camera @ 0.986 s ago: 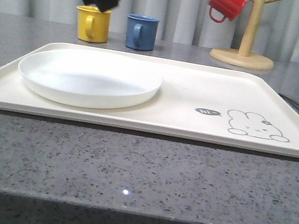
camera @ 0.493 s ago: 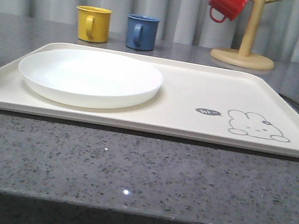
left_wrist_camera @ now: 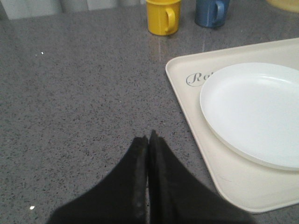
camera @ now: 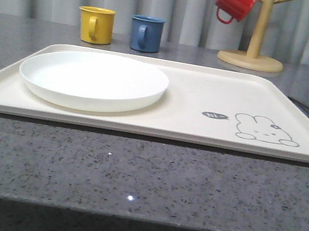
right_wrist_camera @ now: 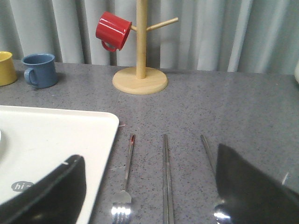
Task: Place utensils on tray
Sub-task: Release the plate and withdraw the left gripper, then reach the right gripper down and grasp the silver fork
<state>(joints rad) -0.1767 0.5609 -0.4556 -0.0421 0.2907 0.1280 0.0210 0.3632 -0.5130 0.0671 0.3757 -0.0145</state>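
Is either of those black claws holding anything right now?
No. The left gripper is shut on nothing; the right gripper is open above the fork, chopsticks and spoon.

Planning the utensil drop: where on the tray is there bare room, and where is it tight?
Free: the tray's right half, from the white plate's rim to the right edge, though the rabbit drawing sits at its near corner. Crowded: the left half, taken by the plate. The fork, chopsticks and spoon lie on the counter right of the tray.
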